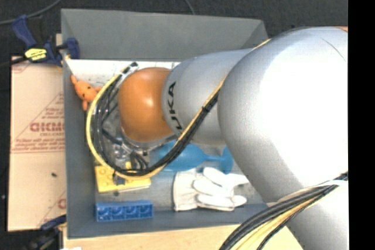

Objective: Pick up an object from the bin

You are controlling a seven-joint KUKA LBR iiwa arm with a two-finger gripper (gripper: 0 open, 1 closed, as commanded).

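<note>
My gripper [125, 156] reaches down into the left half of the bin, under the arm's orange cover. Directly below it lies a flat yellow block [119, 180], whose upper edge the gripper's body hides. Whether the two touch cannot be told. A blue studded brick [124, 211] lies just in front of the yellow block, near the bin's front wall. To the right of the gripper a light blue plastic thing [196, 158] lies partly under the arm.
A white glove [208, 190] lies at the front, right of the blocks. An orange toy [84, 92] sits against the left wall at the back. The arm covers the bin's middle and right.
</note>
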